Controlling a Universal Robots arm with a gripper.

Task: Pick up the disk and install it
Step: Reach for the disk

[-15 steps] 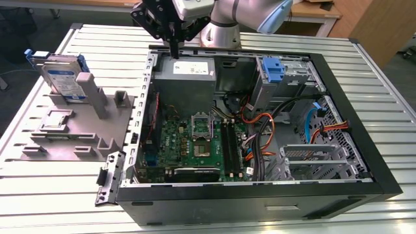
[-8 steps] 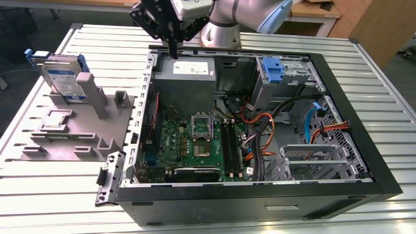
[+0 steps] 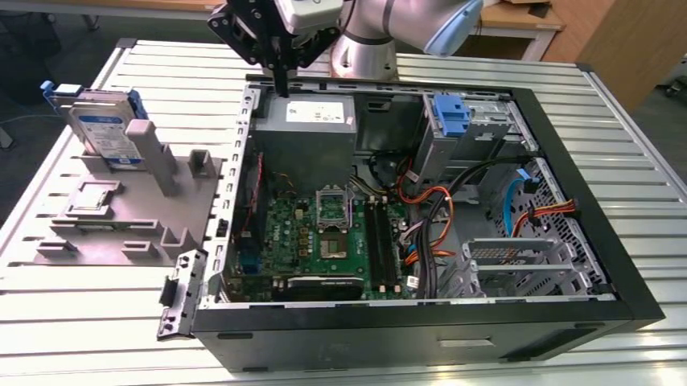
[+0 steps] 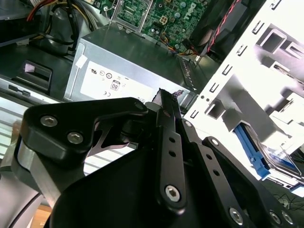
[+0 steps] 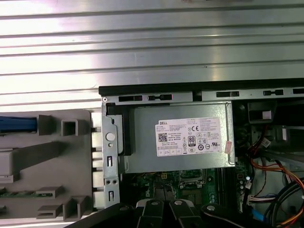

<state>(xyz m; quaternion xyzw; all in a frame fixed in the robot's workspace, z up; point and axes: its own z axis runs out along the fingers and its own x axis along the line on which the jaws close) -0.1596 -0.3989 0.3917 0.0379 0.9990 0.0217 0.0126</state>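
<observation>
Gripper point(image 3: 282, 90) closed over power-supply box point(image 3: 306, 121), disk held in fixture

Nearest in the exterior view, the open computer case point(image 3: 429, 334) is laid flat on the slatted table point(image 3: 86, 322), its motherboard point(image 3: 322, 233) exposed. Toward the exterior view's left, the disk point(image 3: 102, 129) is stood upright in a grey fixture point(image 3: 108, 233) beside the case. Farther back, the jaws are seen drawn together and empty above the power-supply box, well apart from the disk

The disk point(image 3: 100, 129) is grey metal, with a blue-and-white label and a blue plastic frame. The power-supply box point(image 3: 306, 121) is grey with a white label. The motherboard point(image 3: 311, 233) is green and the cables point(image 3: 429, 211) are orange. The computer case point(image 3: 429, 330) and the gripper point(image 3: 281, 90) are black. The ribbed table point(image 3: 96, 322) is silver.
</observation>
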